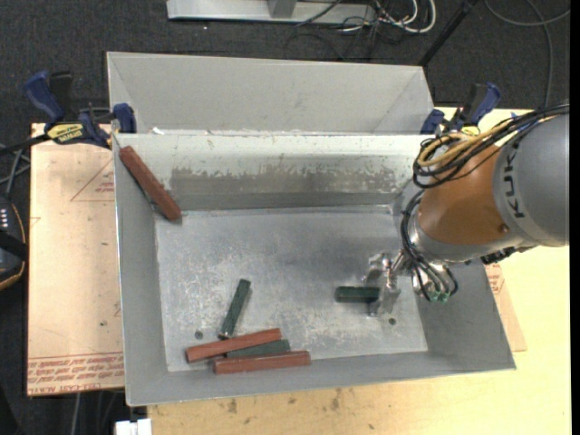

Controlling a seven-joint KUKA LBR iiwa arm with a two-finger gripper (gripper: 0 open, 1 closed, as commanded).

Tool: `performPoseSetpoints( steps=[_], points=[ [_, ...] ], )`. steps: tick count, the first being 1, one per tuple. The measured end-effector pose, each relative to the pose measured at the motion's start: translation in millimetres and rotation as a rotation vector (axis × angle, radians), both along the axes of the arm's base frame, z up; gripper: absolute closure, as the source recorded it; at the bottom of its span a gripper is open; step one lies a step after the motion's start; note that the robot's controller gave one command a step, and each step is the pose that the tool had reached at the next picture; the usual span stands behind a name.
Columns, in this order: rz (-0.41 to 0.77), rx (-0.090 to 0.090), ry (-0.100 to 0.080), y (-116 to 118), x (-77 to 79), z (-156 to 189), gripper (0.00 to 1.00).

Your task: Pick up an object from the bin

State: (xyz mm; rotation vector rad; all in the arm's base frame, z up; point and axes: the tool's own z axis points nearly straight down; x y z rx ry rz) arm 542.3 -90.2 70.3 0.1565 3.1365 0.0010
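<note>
Where the grey bin's point(290, 243) floor meets its right wall, the arm point(489, 198), under an orange cover, leans in with its wrist bent low. Its end effector point(385, 290) sits at the right end of a small dark green bar point(352, 294); whether it is spread or pinching cannot be told. Brown and green bars point(249, 352) lie heaped at front left.

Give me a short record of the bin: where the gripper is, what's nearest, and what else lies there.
gripper: low in right part of bin, at right end of short green bar
short green bar: flat on floor
leaning brown bar: against left wall, back corner
tilted green bar: front left
heap: two brown bars and a green one, front left
</note>
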Motion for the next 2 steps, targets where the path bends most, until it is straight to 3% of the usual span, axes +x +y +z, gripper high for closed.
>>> performPoseSetpoints(
  steps=[1, 2],
  points=[
    [0.0, 0.0, 0.0, 0, 0.0, 0, 1.0],
    [-0.022, -0.002, -0.01, 4, -1.6, 185, 1.0]
  ],
)
